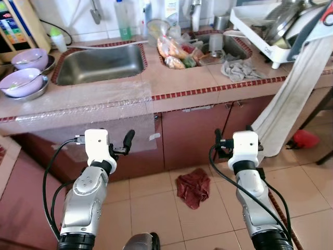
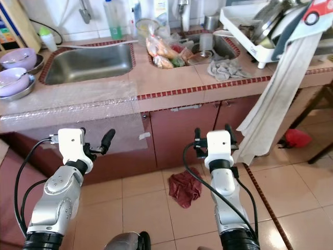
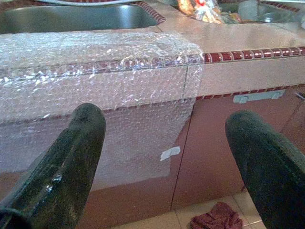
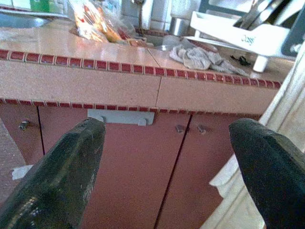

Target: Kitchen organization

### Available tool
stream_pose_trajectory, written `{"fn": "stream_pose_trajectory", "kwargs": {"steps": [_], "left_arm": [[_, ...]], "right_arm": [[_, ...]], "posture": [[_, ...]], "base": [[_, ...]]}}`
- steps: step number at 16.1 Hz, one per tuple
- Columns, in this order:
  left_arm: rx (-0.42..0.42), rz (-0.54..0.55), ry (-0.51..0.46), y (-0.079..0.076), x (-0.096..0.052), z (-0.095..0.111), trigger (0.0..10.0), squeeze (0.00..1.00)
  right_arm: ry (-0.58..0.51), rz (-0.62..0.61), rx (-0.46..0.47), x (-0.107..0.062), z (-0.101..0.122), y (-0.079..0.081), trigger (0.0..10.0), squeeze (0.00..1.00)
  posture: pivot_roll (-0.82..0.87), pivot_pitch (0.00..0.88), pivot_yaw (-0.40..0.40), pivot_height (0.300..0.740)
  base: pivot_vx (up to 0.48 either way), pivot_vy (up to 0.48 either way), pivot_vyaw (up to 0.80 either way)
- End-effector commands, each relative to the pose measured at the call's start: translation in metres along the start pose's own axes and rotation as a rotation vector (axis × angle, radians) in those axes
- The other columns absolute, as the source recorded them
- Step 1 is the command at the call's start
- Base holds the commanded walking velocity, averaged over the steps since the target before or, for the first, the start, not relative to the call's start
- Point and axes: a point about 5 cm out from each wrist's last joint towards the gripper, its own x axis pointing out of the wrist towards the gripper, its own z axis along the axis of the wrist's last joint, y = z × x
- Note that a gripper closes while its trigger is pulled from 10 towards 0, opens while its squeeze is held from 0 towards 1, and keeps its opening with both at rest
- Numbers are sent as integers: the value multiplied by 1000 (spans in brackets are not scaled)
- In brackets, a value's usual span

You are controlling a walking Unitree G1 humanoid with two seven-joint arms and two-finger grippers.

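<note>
The kitchen counter [image 1: 171, 78] runs across in front of me, above red cabinet doors. At its left end sit two purple bowls [image 1: 23, 83], then the steel sink [image 1: 99, 65] with bubble wrap [image 1: 88, 112] draped over the counter edge below it. My left gripper [image 3: 164, 157] hangs before that wrap, fingers apart, holding nothing. A bag of food [image 1: 174, 52] sits mid-counter; a red rag [image 1: 193, 187] lies on the floor. My right gripper [image 4: 167, 167] — also spread and empty — faces the cabinets, beside a grey cloth [image 1: 239, 70], dish rack [image 1: 270, 31] and hanging towel [image 1: 291, 99].
</note>
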Motion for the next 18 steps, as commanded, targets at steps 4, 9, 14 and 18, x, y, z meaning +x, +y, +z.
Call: {"fn": "stream_pose_trajectory", "kwargs": {"steps": [4,9,14,18], "left_arm": [[4,5,1,3,1,2,10000,0],[4,5,1,3,1,2,10000,0],[4,5,1,3,1,2,10000,0],[4,5,1,3,1,2,10000,0]], "right_arm": [[7,-19,7,1,0,-2,10000,0],[7,-19,7,1,0,-2,10000,0],[7,-19,7,1,0,-2,10000,0],[7,-19,7,1,0,-2,10000,0]], "posture": [[-6,0,81,740],[-6,0,81,740],[-6,0,81,740],[-6,0,81,740]], "base": [[0,0,0],[0,0,0],[0,0,0],[0,0,0]]}}
